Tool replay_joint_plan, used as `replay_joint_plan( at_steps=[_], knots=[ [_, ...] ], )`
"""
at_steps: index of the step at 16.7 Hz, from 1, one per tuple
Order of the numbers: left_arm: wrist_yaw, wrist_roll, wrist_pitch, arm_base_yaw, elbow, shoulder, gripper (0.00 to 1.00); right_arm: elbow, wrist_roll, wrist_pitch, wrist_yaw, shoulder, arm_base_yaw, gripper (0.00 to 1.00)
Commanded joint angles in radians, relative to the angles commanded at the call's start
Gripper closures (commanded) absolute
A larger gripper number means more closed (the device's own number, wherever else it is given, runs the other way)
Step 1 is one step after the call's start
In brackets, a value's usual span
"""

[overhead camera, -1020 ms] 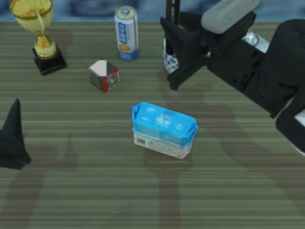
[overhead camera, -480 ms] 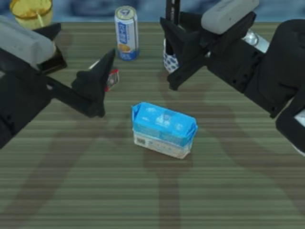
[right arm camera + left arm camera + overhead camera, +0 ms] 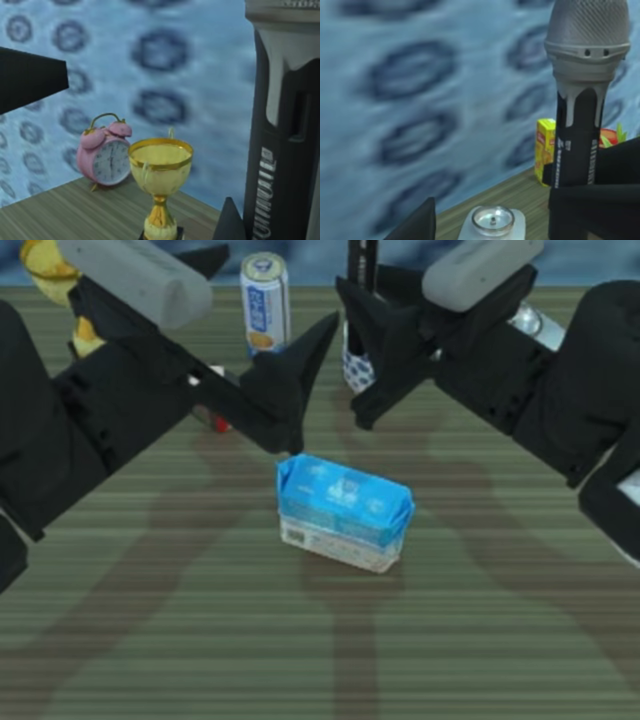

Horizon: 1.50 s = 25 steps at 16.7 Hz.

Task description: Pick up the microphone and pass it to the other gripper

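You're looking at the handover step: right hand (image 3: 358, 360) is gripping the microphone (image 3: 584, 95) upright at upper centre of the top view, above the counter (image 3: 200, 620). Left hand (image 3: 295, 380) is sitting open just beside it (not touching). Next: bracket the handle, close, then release right.

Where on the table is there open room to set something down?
The near strip below the blue packet is bare across the table. The far edge is crowded: trophy, can, both hands and the microphone.
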Motion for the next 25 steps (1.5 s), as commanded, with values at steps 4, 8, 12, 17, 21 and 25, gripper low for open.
replay_joint_plan(
  at_steps=[4, 8, 12, 17, 21, 25],
  knots=[
    [-0.002, 0.0, 0.003, 0.0, 0.011, 0.013, 0.0, 0.0, 0.0, 0.0, 0.0, 0.0, 0.0, 1.0],
    [-0.021, 0.002, 0.042, -0.024, 0.132, 0.17, 0.0, 0.0, 0.0, 0.0, 0.0, 0.0, 0.0, 1.0],
    [-0.042, 0.003, 0.087, -0.048, 0.274, 0.366, 0.0, 0.0, 0.0, 0.0, 0.0, 0.0, 0.0, 1.0],
    [-0.049, 0.003, 0.098, -0.055, 0.317, 0.415, 0.0, 0.0, 0.0, 0.0, 0.0, 0.0, 0.0, 1.0],
    [-0.049, 0.003, 0.098, -0.055, 0.317, 0.415, 0.23, 0.0, 0.0, 0.0, 0.0, 0.0, 0.0, 1.0],
    [-0.049, 0.003, 0.098, -0.055, 0.317, 0.415, 0.53, 0.0, 0.0, 0.0, 0.0, 0.0, 0.0, 1.0]
  ],
)
